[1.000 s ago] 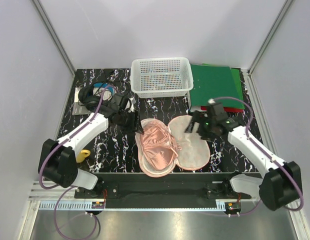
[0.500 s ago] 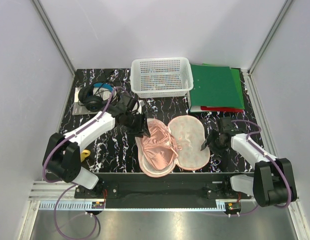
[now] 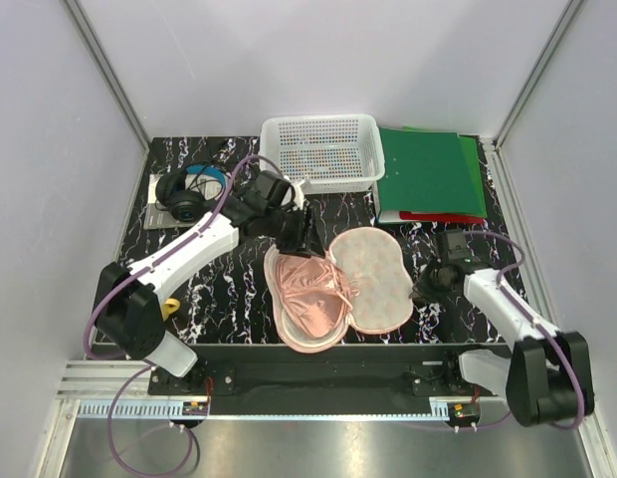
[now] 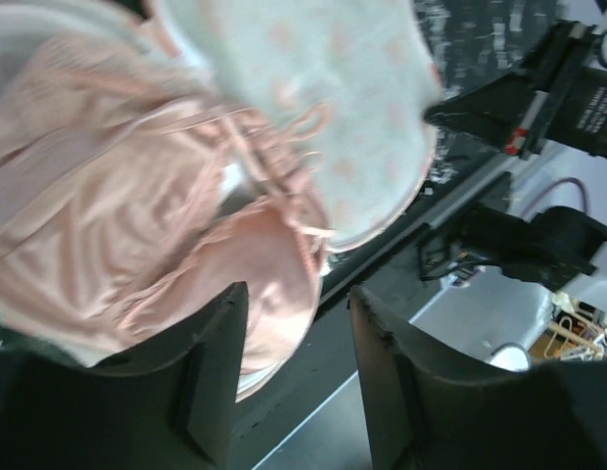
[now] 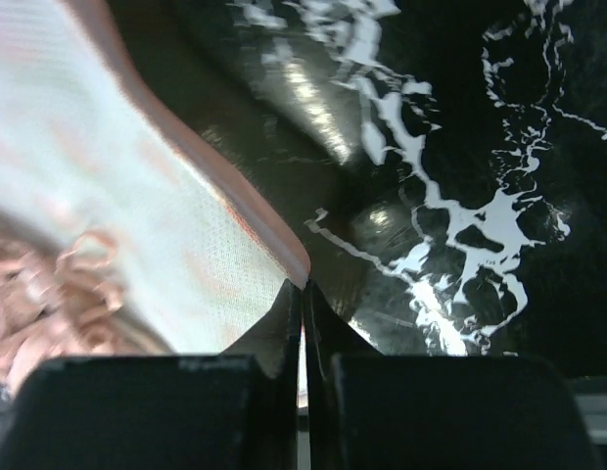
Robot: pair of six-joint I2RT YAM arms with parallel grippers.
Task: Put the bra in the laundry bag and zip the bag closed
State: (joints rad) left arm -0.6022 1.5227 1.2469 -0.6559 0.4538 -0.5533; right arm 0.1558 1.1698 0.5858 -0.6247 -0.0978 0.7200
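Observation:
The laundry bag lies open like a clamshell at the table's middle front, its white mesh cup facing up on the right. The salmon-pink bra fills the left half, its straps bunched at the hinge. My left gripper hovers over the bag's far end; in the left wrist view it is open with nothing between the fingers. My right gripper sits low at the bag's right rim. In the right wrist view it is shut, pinching the pink zip edge.
A white mesh basket stands at the back centre. Green folders lie over a red one at the back right. Black headphones rest at the back left, and a small yellow object lies near the left arm's base.
My right gripper swung down to the bag's right rim and closed on the zip edge. My left gripper moved right and back, from the bag's left side to over its far end.

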